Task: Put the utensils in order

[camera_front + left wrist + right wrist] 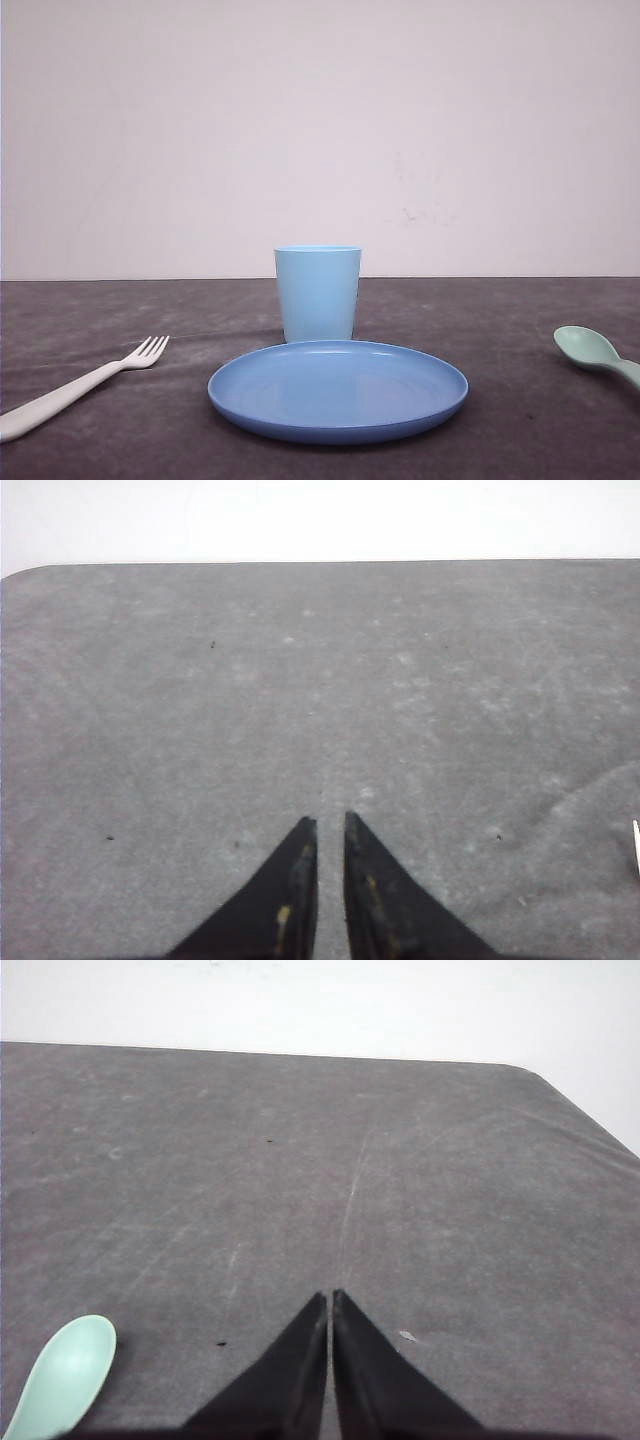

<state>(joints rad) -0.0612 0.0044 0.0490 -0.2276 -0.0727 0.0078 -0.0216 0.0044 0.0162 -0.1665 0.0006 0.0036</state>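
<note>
Matte white fork [75,388] and mint spoon [592,350] flank round plate [338,391].

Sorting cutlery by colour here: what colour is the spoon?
Pale mint green. The spoon shows best in the right wrist view, lying on the grey table.

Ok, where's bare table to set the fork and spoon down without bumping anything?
Bare cloth lies between the fork and the plate, and a wider strip between the plate and the spoon. Behind the fork and the spoon, either side of the cup, is open too. The centre is crowded: the cup stands close behind the plate.
</note>
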